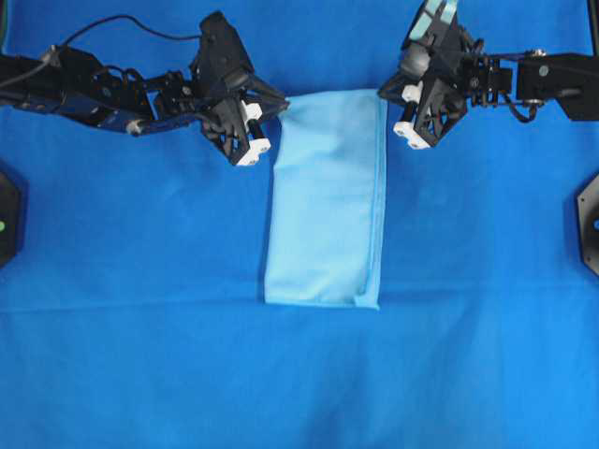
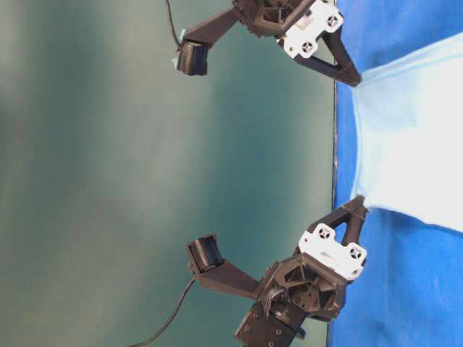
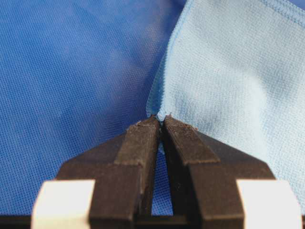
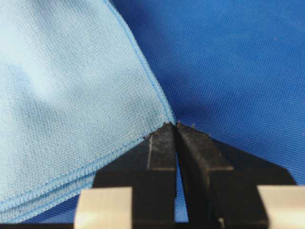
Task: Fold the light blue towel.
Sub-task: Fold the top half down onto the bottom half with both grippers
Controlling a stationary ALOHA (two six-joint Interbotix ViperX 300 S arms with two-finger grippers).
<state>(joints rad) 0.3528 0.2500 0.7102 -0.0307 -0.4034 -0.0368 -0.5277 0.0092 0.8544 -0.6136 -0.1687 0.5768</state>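
The light blue towel lies on the table as a long narrow rectangle, layered edges along its right side, running from the far middle toward the near edge. My left gripper is shut on its far left corner; in the left wrist view the fingertips pinch the corner of the towel at the gripper's tip. My right gripper is shut on the far right corner, and in the right wrist view the gripper nips the stitched corner of the towel. In the table-level view the towel stretches between both tips.
A royal-blue table sheet covers the whole table. Black mounts sit at the left edge and the right edge. Both arms reach in from the far corners. A green wall stands behind the table.
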